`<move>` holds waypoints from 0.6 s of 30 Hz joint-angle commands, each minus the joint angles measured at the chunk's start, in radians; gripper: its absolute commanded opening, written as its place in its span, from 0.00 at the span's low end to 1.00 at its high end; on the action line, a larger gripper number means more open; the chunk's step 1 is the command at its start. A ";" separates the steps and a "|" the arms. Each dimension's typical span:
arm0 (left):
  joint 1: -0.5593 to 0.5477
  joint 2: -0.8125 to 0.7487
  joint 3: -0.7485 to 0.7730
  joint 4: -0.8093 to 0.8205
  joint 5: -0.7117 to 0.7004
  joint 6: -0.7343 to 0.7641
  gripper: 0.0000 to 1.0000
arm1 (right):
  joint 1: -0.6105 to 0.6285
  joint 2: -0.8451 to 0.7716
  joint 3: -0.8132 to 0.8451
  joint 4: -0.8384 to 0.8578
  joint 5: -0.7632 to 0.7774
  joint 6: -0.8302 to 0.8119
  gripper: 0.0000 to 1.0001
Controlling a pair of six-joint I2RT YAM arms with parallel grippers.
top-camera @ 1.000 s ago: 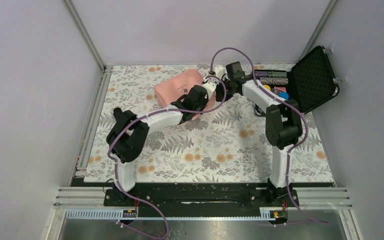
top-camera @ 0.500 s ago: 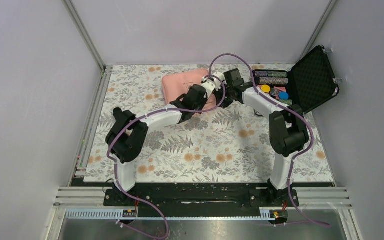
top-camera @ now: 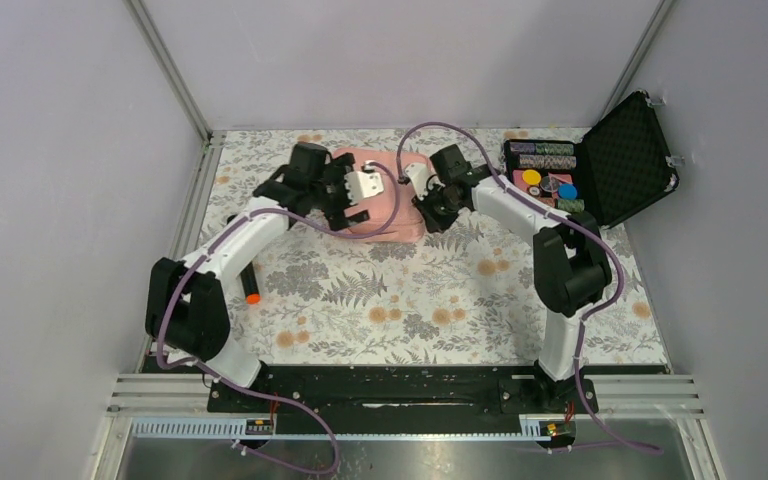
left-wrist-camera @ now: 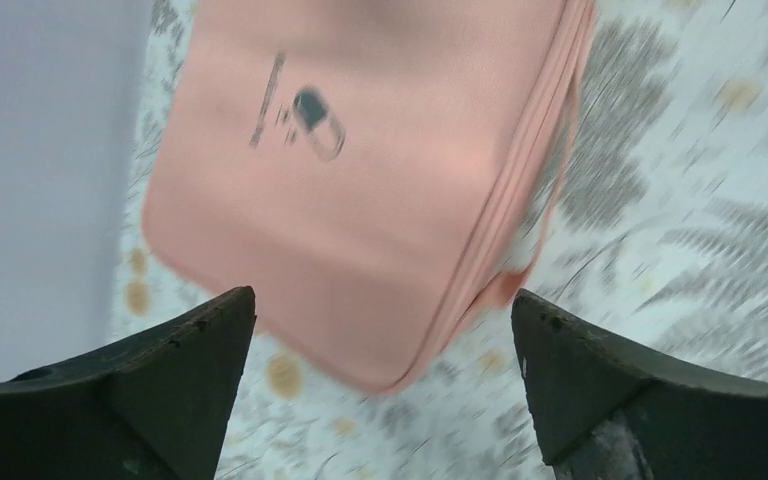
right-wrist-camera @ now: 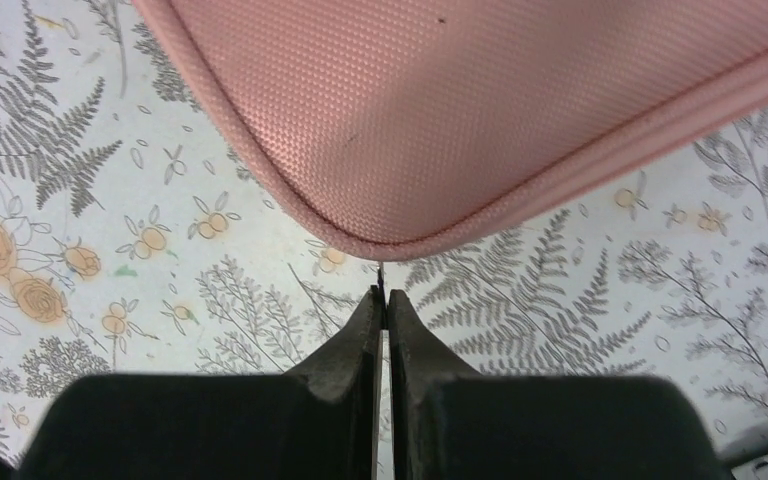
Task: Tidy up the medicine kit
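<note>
The left gripper [top-camera: 358,190], fingers spread wide, is hovering over the medicine kit [top-camera: 400,215], which is lying lid-up near the worktop's far edge. The right gripper [right-wrist-camera: 383,297] is pinching its fingers together at the kit's near right corner.

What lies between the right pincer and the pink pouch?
In the right wrist view, a thin dark strand runs from the shut right pincer to the pink pouch's corner, over flowered cloth.
</note>
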 commanded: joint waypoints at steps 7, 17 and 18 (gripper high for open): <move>0.147 0.065 -0.067 0.026 -0.023 0.729 0.99 | -0.146 0.131 0.264 -0.107 0.142 -0.068 0.00; 0.134 0.137 -0.186 0.443 0.088 0.925 0.89 | -0.155 0.264 0.492 -0.165 0.181 -0.057 0.00; 0.130 0.138 -0.186 0.455 0.102 0.928 0.86 | -0.155 0.268 0.501 -0.170 0.181 -0.055 0.00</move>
